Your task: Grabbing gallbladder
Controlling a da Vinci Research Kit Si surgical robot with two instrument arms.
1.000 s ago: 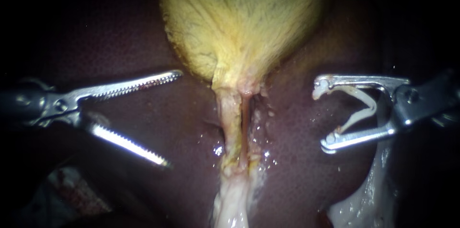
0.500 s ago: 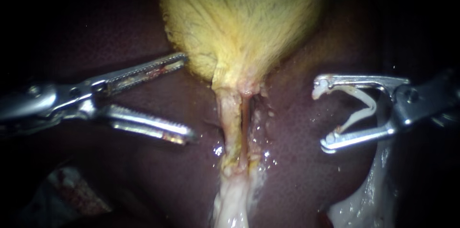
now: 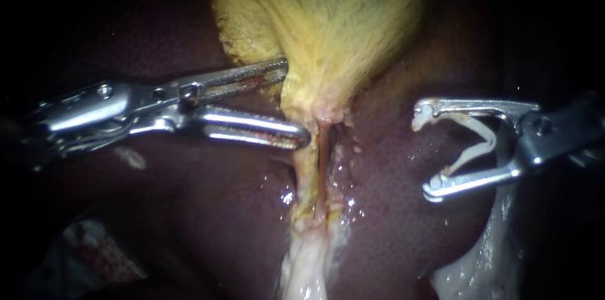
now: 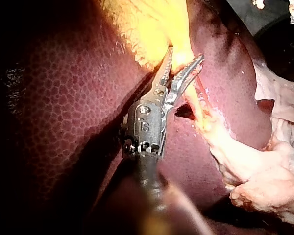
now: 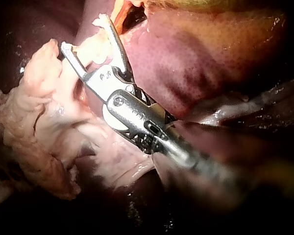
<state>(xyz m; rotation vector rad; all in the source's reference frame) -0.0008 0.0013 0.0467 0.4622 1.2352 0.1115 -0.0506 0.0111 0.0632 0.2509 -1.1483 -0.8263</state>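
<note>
The yellow gallbladder (image 3: pixel 328 23) hangs from the top of the endoscope view and narrows to a neck (image 3: pixel 315 108). My left instrument (image 3: pixel 293 101) reaches in from the left with its jaws open. Its upper jaw lies against the gallbladder's lower left edge, and its lower jaw tip rests by the neck. The left wrist view shows the left instrument (image 4: pixel 186 55) with yellow tissue at the gap between its tips. My right instrument (image 3: pixel 425 152) stands apart over the liver on the right. Its wide jaws hold a white clip (image 3: pixel 482 142) from both sides.
Dark liver (image 3: pixel 189 212) surrounds everything. Two thin tubes (image 3: pixel 305 167) run down from the neck into pale fatty tissue (image 3: pixel 302 268). More white tissue (image 3: pixel 485 262) lies under the right instrument (image 5: pixel 85 33), and wet glints show beside the tubes.
My left instrument has moved right and up to the gallbladder's neck, and its jaws have narrowed. The right instrument and its clip have not moved.
</note>
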